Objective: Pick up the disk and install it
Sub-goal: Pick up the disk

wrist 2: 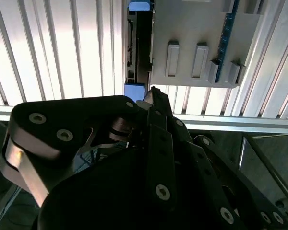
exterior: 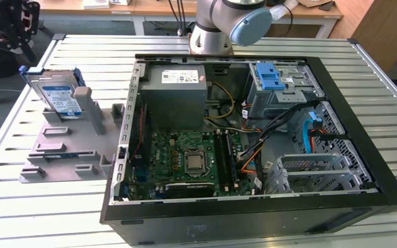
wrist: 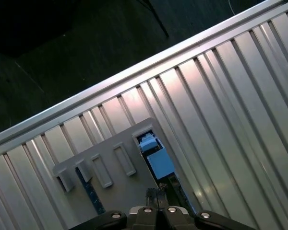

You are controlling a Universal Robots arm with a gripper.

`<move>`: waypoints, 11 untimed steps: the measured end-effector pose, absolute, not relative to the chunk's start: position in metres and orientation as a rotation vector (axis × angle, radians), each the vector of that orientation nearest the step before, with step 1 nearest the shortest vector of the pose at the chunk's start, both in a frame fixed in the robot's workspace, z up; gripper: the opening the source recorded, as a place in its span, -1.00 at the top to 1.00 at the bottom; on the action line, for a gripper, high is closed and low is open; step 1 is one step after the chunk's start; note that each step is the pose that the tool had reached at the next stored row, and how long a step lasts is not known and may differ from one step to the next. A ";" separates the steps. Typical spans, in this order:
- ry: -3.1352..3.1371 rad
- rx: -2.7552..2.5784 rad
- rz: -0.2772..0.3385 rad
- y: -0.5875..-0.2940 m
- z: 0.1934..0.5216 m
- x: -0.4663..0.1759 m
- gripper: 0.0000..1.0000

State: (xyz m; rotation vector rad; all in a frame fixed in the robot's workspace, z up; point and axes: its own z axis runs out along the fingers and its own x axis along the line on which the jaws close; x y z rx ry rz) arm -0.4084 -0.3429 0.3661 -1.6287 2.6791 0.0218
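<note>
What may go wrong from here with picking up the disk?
The gripper looks shut above the disk; descending so, it may strike the blue carrier.
The disk stands upright in the grey holder; an off-centre grasp may jam it.
Loose cables in the case may snag it.

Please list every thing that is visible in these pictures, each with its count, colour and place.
disk: one, silver in a blue carrier, standing on edge in the holder
holder: one, grey, on the table, at the exterior view's left of the case
computer case: one, black, open, on the table
power supply: one, grey, inside the case
drive cage: one, metal, inside the case
latch: one, blue, on top of the drive cage
motherboard: one, green, inside the case
table: one, silver, slatted
arm: one, grey with a blue cap, behind the case
gripper: one, black, over the holder, shut, empty
</note>
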 end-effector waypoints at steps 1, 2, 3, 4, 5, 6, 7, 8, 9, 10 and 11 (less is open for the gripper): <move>2.673 -1.638 0.022 -0.343 0.366 -0.408 0.79; 2.666 -1.651 0.022 -0.343 0.366 -0.408 0.79; 2.656 -1.666 0.022 -0.343 0.366 -0.408 0.79; 2.643 -1.687 0.022 -0.343 0.366 -0.408 0.79; 2.629 -1.710 0.022 -0.343 0.366 -0.408 0.79; 2.612 -1.735 0.022 -0.343 0.366 -0.408 0.79; 2.597 -1.758 0.022 -0.343 0.366 -0.408 0.79; 2.581 -1.782 0.022 -0.343 0.366 -0.408 0.79; 2.565 -1.805 0.022 -0.343 0.366 -0.408 0.79; 2.549 -1.828 0.022 -0.343 0.366 -0.408 0.79; 2.532 -1.851 0.023 -0.343 0.365 -0.408 0.79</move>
